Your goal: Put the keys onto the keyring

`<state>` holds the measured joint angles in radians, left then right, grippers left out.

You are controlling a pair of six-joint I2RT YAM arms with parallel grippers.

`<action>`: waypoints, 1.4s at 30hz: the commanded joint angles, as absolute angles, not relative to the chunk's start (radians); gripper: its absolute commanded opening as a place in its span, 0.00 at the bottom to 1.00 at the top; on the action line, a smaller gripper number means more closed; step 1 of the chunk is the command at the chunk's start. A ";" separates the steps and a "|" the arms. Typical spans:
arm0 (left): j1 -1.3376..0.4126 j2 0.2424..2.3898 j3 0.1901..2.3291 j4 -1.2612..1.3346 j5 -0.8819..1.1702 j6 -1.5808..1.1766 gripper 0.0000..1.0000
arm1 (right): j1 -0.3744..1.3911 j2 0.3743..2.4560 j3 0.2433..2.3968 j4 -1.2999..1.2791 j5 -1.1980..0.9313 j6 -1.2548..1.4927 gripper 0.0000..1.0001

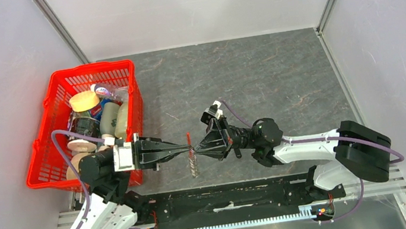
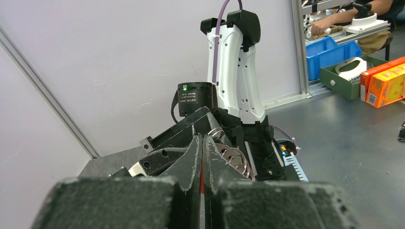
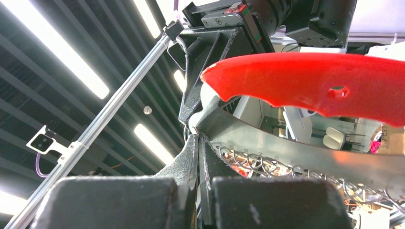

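The keyring (image 1: pixel 194 165) hangs in the air between my two grippers, its grey metal part pointing toward the near edge and its red curved strip (image 1: pixel 189 136) on the far side. My left gripper (image 1: pixel 188 148) reaches in from the left. In the left wrist view this gripper (image 2: pixel 202 138) is shut on the red strip, and the metal plate with its rings (image 2: pixel 232 158) shows just beyond. My right gripper (image 1: pixel 195 147) comes from the right. Its tips (image 3: pixel 197 137) are shut on the end of the grey loop (image 3: pixel 286 152), under the red strip (image 3: pixel 305 81). The keys are hidden.
A red basket (image 1: pixel 92 70) with bottles and jars (image 1: pixel 98 114) stands at the left, close behind my left arm. A black rail (image 1: pixel 230 197) runs along the near edge. White walls close in both sides and the back.
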<state>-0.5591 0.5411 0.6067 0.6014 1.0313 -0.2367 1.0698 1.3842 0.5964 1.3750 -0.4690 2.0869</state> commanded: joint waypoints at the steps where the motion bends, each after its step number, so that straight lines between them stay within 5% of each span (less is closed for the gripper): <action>1: -0.572 0.540 0.626 0.641 1.056 -0.259 0.02 | 1.071 1.370 0.609 1.425 -0.430 2.263 0.00; 8: -0.578 0.513 0.617 0.630 1.037 -0.273 0.02 | 1.069 1.374 0.609 1.434 -0.414 2.266 0.02; 13: -0.578 0.458 0.617 0.533 0.983 -0.260 0.02 | 1.064 1.370 0.599 1.441 -0.402 2.261 0.38; 17: -0.578 0.400 0.614 0.475 0.950 -0.250 0.02 | 1.051 1.354 0.591 1.442 -0.393 2.251 0.53; 31: -0.578 0.363 0.667 0.206 0.827 -0.271 0.02 | 0.907 1.300 0.553 1.284 -0.546 2.107 0.54; 39: -0.578 0.362 0.700 -0.037 0.713 -0.228 0.02 | 0.852 1.165 0.532 0.740 -0.647 1.660 0.59; 42: -0.578 0.367 0.741 -0.159 0.635 -0.208 0.02 | 0.845 1.102 0.612 0.282 -0.594 1.324 0.63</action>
